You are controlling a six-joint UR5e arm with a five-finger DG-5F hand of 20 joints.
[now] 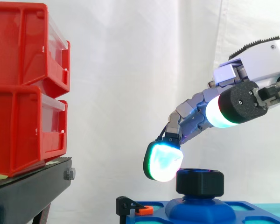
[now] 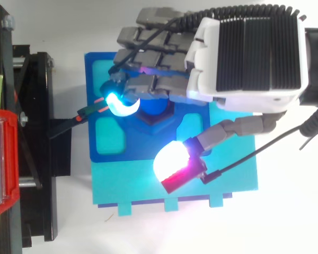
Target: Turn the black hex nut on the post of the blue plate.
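The black hex nut (image 1: 200, 182) sits on top of the rounded blue post (image 1: 200, 211), roughly mid-way across the blue plate (image 2: 138, 149). There's lots of free air above and to the right of the nut in the side view. On its left, one glowing pad of the fingers (image 1: 163, 161) hangs just beside its edge. The hand (image 2: 249, 53) reaches in from the right with the fingers stretched out and relaxed. The thumb (image 2: 172, 161) is spread well apart from them, and nothing is gripped.

The plate lies on a teal base (image 2: 127, 185) with a white curtain (image 1: 130, 70) behind it. The red bins (image 1: 23, 88) on the black stand (image 1: 28, 191) are well off to the left. A small black clip with an orange bit (image 1: 130, 205) sits at the plate's left edge.

From above, the fingers cover only the upper edge of the nut. Can't tell if that pad actually touches it. The plate's bottom is cut off in the side view.
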